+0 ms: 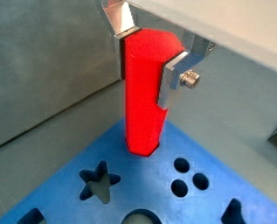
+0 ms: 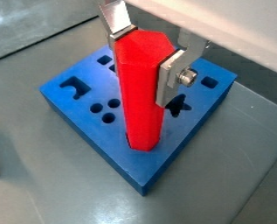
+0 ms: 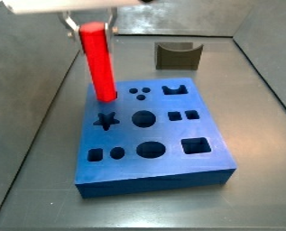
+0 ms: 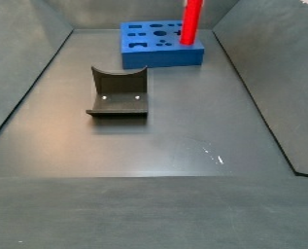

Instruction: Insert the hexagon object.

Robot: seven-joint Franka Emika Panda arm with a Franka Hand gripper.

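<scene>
The hexagon object is a tall red six-sided peg (image 1: 143,96), also seen in a wrist view (image 2: 141,96) and in both side views (image 3: 99,61) (image 4: 191,19). It stands upright. My gripper (image 1: 148,57) (image 2: 144,54) is shut on its upper end, one silver finger (image 1: 173,79) on each side. In a side view the gripper (image 3: 91,23) is at the top edge. The peg's lower end meets the top of the blue block (image 2: 100,140) (image 3: 157,171) (image 4: 150,53) near one corner. Any hole under it is hidden.
The blue block (image 1: 211,166) has several cut-outs: a star (image 3: 106,121), round holes (image 3: 144,117) and squares (image 3: 197,144). The dark fixture (image 3: 178,56) (image 4: 118,92) stands on the grey floor apart from the block. Grey walls surround the floor.
</scene>
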